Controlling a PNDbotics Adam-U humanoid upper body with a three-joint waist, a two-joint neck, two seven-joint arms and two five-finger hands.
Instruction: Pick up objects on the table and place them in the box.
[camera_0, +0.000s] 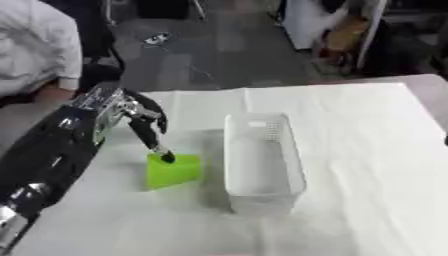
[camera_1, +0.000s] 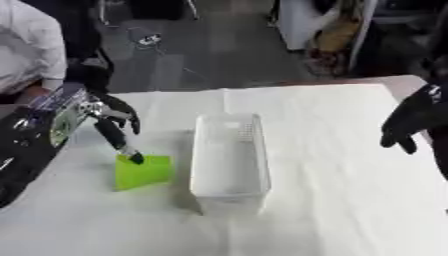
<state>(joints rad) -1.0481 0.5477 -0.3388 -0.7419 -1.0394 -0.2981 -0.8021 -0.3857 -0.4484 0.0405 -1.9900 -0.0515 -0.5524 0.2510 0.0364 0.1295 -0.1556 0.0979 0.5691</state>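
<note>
We see a green cup, lying down and matte, widening toward 9 o'clock; left hand extends one finger onto its side; white slotted plastic box runs 12-to-6; right hand droops relaxed.

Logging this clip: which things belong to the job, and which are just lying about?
Job:
green object
white box
left hand, one finger on the green object
right hand, hovering at the right edge

Lying about:
white cloth covering the table

Lime-green object; white box; white tablecloth; black hands.
</note>
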